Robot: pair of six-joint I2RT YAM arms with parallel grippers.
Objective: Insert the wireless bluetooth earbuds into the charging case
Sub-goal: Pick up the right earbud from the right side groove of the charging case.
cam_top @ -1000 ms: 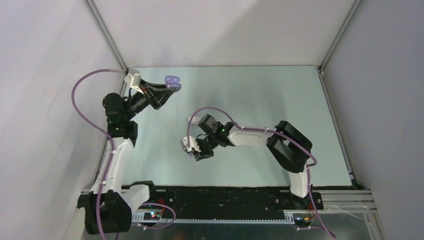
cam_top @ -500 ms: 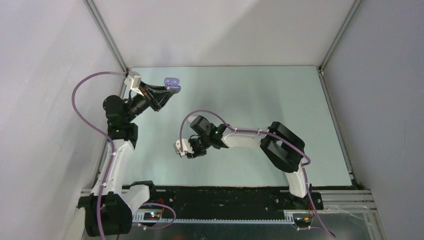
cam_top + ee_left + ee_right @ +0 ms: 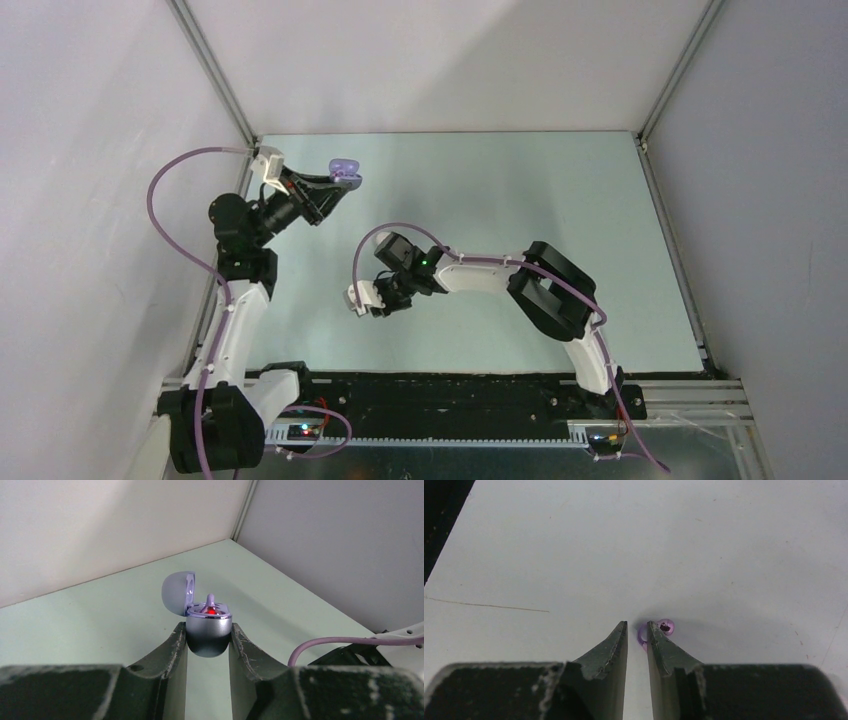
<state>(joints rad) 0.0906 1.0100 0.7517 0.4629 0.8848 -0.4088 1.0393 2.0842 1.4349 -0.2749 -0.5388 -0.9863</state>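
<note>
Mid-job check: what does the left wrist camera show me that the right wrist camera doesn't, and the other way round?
Left wrist only: the left gripper shut on the purple charging case, its lid open. One purple bud is seated inside, with a red light beside it.
Right wrist only: a loose purple earbud lying on the table at the tips of the right gripper. The jaws are nearly together, and it is unclear whether the earbud is pinched.
Both: that same pale table surface.
</note>
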